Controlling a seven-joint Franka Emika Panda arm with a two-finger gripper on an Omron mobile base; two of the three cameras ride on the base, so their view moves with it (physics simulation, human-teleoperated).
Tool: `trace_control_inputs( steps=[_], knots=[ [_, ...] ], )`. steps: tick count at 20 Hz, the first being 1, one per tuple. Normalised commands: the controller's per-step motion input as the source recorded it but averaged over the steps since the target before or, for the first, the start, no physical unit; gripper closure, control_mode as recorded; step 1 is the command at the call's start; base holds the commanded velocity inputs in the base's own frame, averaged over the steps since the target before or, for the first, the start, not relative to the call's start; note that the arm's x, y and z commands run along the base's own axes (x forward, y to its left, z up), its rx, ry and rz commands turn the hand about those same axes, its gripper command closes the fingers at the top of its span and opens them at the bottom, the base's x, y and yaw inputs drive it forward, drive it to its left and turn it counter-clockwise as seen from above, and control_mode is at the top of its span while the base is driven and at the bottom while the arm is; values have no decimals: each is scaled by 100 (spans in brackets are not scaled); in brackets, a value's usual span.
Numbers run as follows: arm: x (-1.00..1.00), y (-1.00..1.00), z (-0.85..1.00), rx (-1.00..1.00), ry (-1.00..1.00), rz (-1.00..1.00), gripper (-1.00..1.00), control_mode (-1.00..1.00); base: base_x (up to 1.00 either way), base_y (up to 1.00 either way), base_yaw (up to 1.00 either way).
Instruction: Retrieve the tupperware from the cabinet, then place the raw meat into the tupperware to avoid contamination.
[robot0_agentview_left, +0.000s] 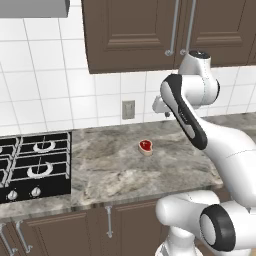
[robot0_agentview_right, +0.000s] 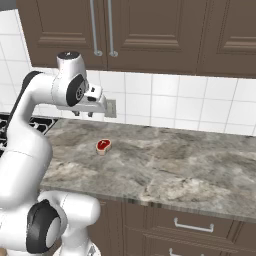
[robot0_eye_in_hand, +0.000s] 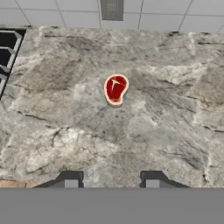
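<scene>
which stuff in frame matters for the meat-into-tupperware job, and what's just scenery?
Job:
- raw meat, lying on the counter
- cabinet, doors shut, above the counter
- gripper, high over the counter, holding nothing

Scenery:
- stove, left of the meat
- wall outlet
- lower cabinets

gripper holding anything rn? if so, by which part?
Nothing held. The gripper hangs in the air with its jaws apart and nothing between them; the small red raw meat piece with a tan rim lies untouched on the grey marbled counter.
</scene>
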Motion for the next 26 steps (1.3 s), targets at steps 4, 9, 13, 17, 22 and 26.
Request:
trace_control_inputs(
  steps=[4, 9, 13, 17, 22, 26],
  knots=[
    [-15, 0, 0, 0, 0, 0, -100, -100, 0, 0, 0],
    [-45, -8, 0, 0, -5, -4, -100, -100, 0, 0, 0],
    [-52, -31, 7, 8, -14, -5, -100, -100, 0, 0, 0],
    [-28, -26, 29, 5, -17, -2, -100, -100, 0, 0, 0],
    [-22, -24, 40, 0, -22, 0, -100, -100, 0, 0, 0],
    [-26, -26, 48, 0, -29, 0, -100, -100, 0, 0, 0]
  ],
)
